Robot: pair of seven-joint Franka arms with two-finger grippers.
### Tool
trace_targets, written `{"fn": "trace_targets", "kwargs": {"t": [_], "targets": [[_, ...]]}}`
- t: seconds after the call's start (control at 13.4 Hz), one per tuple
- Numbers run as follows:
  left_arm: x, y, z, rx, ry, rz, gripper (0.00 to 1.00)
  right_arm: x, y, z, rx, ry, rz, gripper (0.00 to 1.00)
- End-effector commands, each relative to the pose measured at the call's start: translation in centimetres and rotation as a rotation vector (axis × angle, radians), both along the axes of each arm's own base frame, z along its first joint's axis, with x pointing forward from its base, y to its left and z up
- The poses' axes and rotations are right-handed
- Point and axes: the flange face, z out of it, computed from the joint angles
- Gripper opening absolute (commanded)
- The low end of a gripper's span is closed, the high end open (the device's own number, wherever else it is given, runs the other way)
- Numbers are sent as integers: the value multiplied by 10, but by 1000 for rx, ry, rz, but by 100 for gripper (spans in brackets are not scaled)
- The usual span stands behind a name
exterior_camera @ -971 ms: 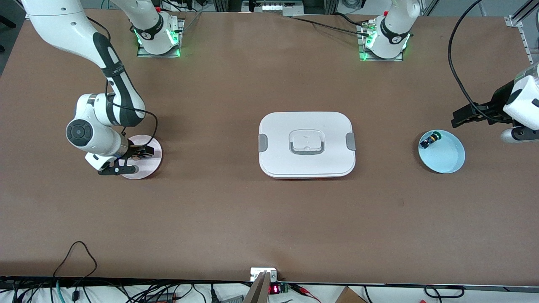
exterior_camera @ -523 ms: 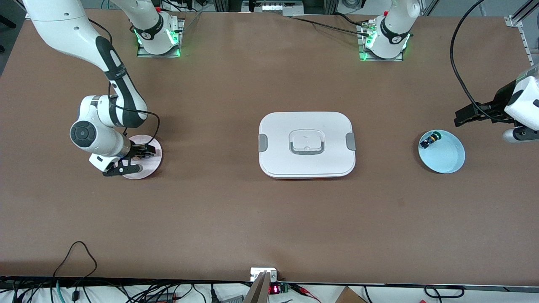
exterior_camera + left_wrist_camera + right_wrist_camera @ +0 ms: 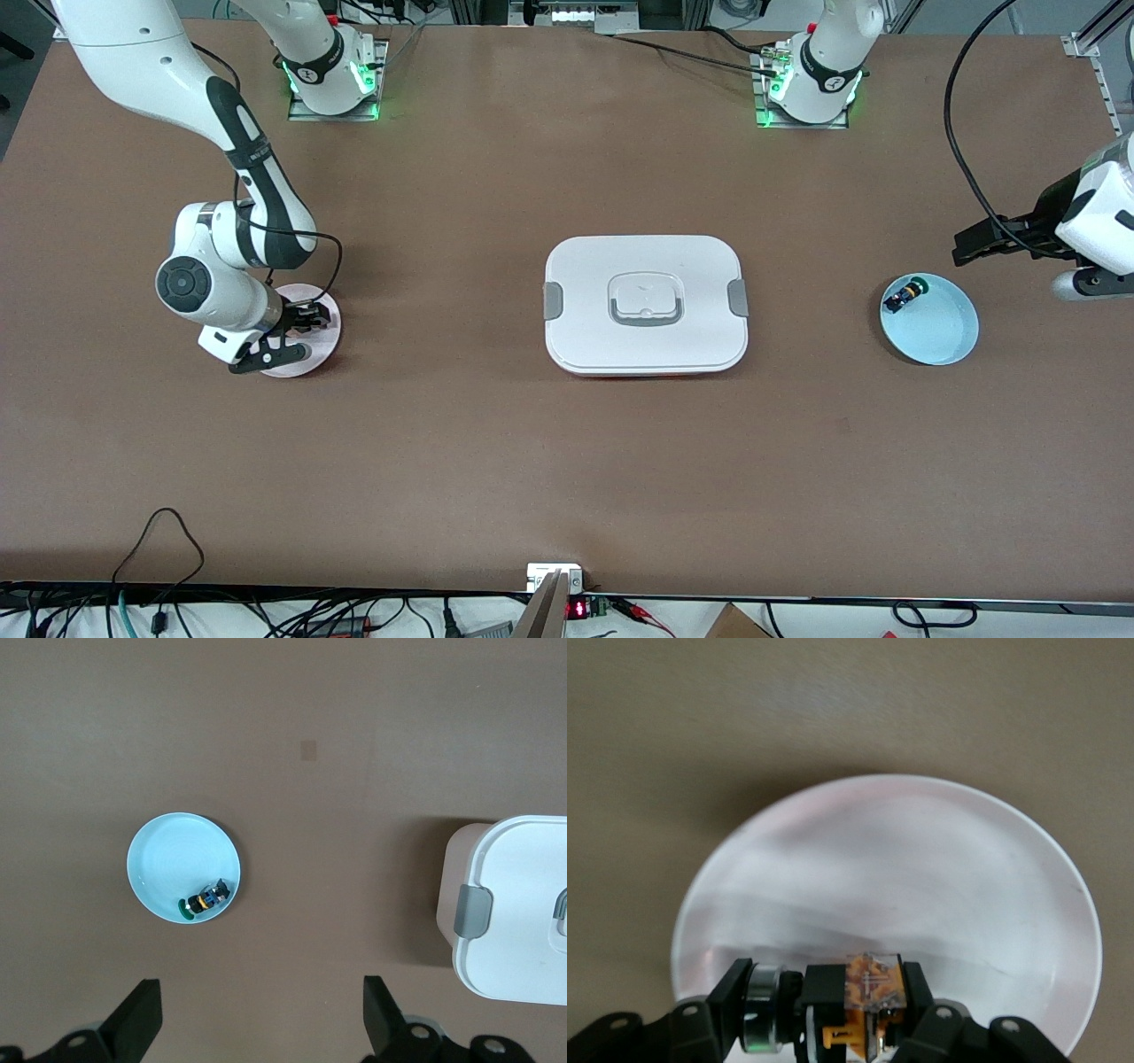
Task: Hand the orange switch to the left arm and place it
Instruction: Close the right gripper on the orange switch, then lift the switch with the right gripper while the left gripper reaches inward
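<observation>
2 arms: right end effector grips orange switch over pink plate; left end effector, released, waits past box.

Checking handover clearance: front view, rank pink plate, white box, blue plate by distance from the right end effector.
1. Round pink plate, under the right end effector.
2. White lidded box, at table centre.
3. Round pale blue plate, toward the left arm's end.

Brown table carries box, two plates.
</observation>
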Motion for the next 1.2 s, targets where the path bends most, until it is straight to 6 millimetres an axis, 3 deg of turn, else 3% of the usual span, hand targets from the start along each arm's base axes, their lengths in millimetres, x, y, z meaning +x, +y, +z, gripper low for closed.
{"fn": "trace_targets", "kwargs": {"t": [0.0,0.22,0.3,0.52,0.6,0.67,0.82,0.97,1.12], "targets": [[-1,-10,-3,9,21,-21,100,21,10,49,30,28,69,28],[-2,-18,-13,15,43,-37,100,47,28,113,104,62,92,27],[-2,-20,-23,11,65,-39,100,57,42,152,132,70,103,27],[-5,-26,-17,-141,66,-8,100,64,72,216,168,67,163,26],[-6,-22,-19,-218,80,20,100,62,86,233,186,64,201,26],[-8,-12,-22,-287,101,53,100,54,115,253,249,75,247,25],[-12,-6,-39,-515,169,89,100,47,150,289,378,52,275,25],[-15,-14,-70,-780,201,79,100,32,196,322,451,2,387,25],[-12,-27,-87,-985,203,146,100,18,233,348,560,-37,507,25]]}}
